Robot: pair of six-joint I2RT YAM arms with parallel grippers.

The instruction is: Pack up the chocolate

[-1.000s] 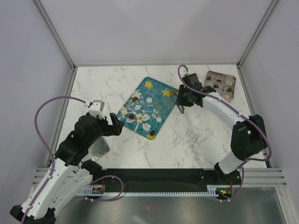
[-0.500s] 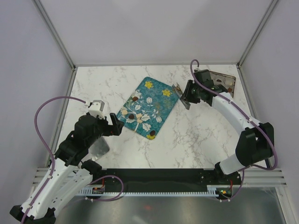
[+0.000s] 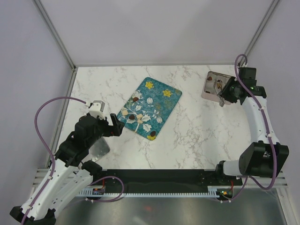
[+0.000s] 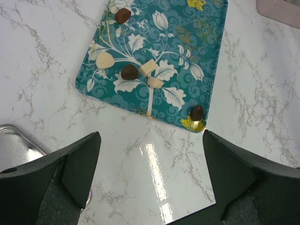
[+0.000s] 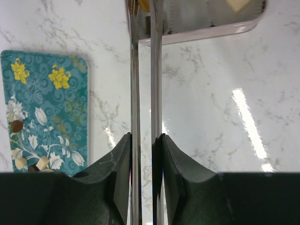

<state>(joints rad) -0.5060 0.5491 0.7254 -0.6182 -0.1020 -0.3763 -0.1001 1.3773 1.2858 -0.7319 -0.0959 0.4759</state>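
My right claw (image 5: 144,140) is clamped on metal tongs (image 5: 156,70), whose tips reach the box (image 3: 210,89) at the far right. My left claw (image 4: 150,136) stands open just short of the tray (image 4: 206,42). The chocolate (image 4: 129,71) lies on that tray, directly ahead of the left claw.

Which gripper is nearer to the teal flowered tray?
Left. The left gripper is open just beside the near-left edge of the teal tray. The right gripper, shut on metal tongs, is far to its right, at the metal box.
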